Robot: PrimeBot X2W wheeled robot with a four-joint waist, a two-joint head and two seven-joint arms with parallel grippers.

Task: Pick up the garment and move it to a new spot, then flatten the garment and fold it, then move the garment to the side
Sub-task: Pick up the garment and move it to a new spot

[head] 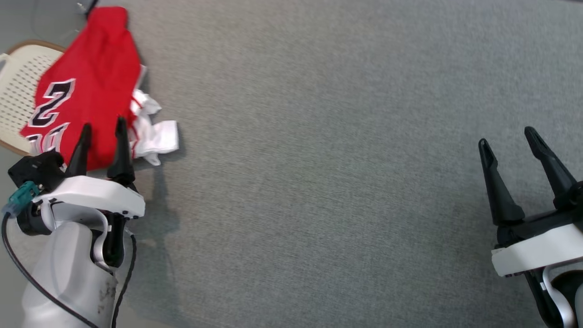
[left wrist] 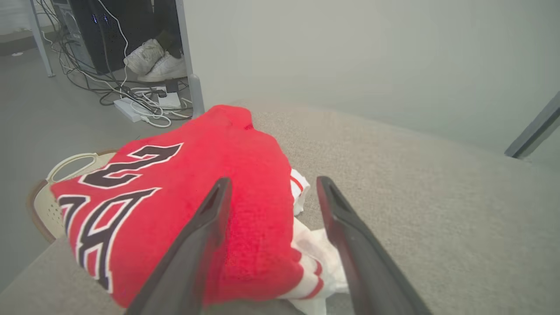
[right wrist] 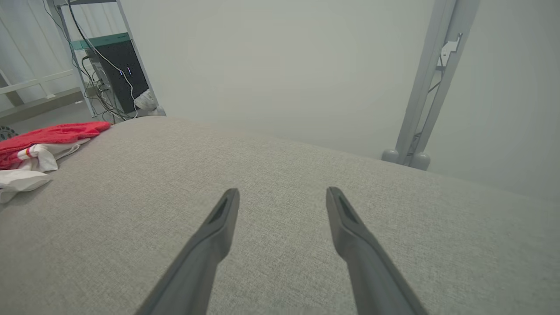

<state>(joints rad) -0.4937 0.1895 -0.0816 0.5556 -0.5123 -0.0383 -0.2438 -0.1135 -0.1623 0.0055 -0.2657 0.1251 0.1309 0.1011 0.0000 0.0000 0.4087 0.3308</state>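
The garment (head: pixel 91 86) is a red jersey with black, white-edged numbers and white trim, lying crumpled at the far left of the grey table, partly over its edge. In the left wrist view the garment (left wrist: pixel 183 205) lies just beyond and under my fingertips. My left gripper (head: pixel 102 132) hovers over its near edge, open, nothing between the fingers; it also shows as the left gripper (left wrist: pixel 271 188). My right gripper (head: pixel 508 139) stands open at the lower right, far from the cloth, above bare table; its own camera shows the right gripper (right wrist: pixel 282 197) and the garment (right wrist: pixel 39 140) far left.
A cream perforated basket (head: pixel 20 86) sits under the jersey beyond the table's left edge. Cables, a power strip (left wrist: pixel 131 107) and a person's white shoes (left wrist: pixel 155 63) lie on the floor behind. A metal post (right wrist: pixel 433 78) stands past the table's far edge.
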